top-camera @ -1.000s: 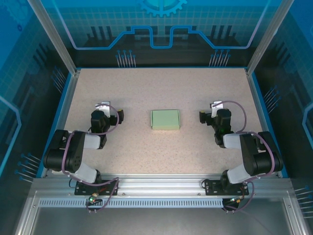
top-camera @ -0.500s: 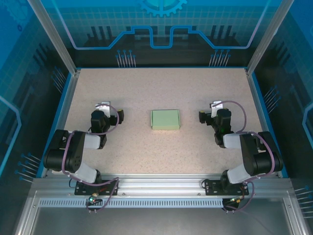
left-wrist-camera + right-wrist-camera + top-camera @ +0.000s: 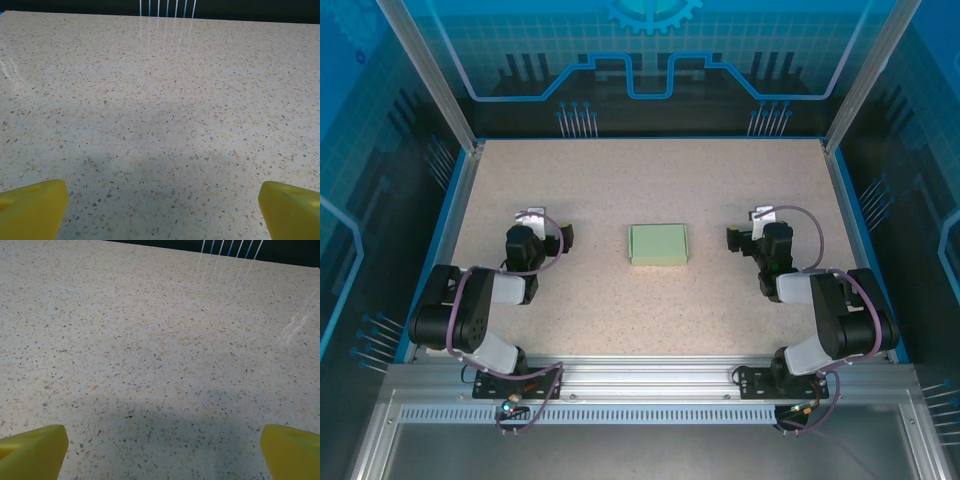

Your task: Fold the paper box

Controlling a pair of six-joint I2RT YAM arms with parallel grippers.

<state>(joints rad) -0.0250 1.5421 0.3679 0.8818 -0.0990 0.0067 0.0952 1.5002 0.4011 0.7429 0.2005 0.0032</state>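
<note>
Speckled table [image 3: 620,180] in a blue-walled cell, paper box [image 3: 659,244] at centre frame.
The left gripper [image 3: 548,227], wide open and empty, is left of the box, whose long axis runs left-right. The right gripper [image 3: 750,226], equally open and empty, sits about as near.

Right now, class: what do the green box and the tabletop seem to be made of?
Paper box: probably thin card, matte pale green, flat faces, crisp edges. Table: perhaps speckled laminate or composite stone, beige, slightly glossy, reflecting light streaks.
</note>
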